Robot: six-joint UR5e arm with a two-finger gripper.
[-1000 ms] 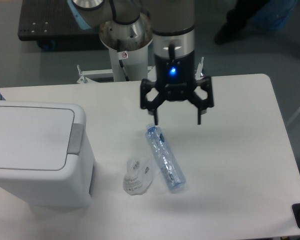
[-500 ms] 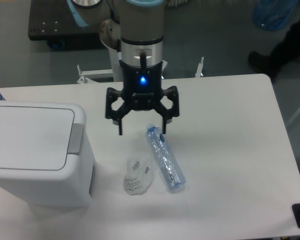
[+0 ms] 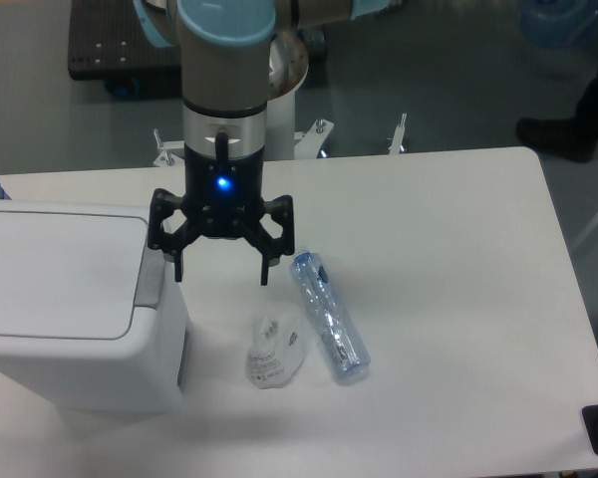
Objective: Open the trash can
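On the white table (image 3: 458,299), the trash can (image 3: 65,299) sits at the left edge: a big white boxy bin with rounded corners, its flat lid down and a grey push tab (image 3: 152,280) on its right side. The gripper (image 3: 220,271), fingers spread wide and holding nothing, has moved left since a second ago and now hangs just beside that tab, away from the plastic bottle (image 3: 329,317).

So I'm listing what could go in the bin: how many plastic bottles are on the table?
1. A clear long bottle lies at mid-table, and a crumpled plastic bag sits just beside it, toward the trash can. A bluish object at the far left edge may be another bottle.
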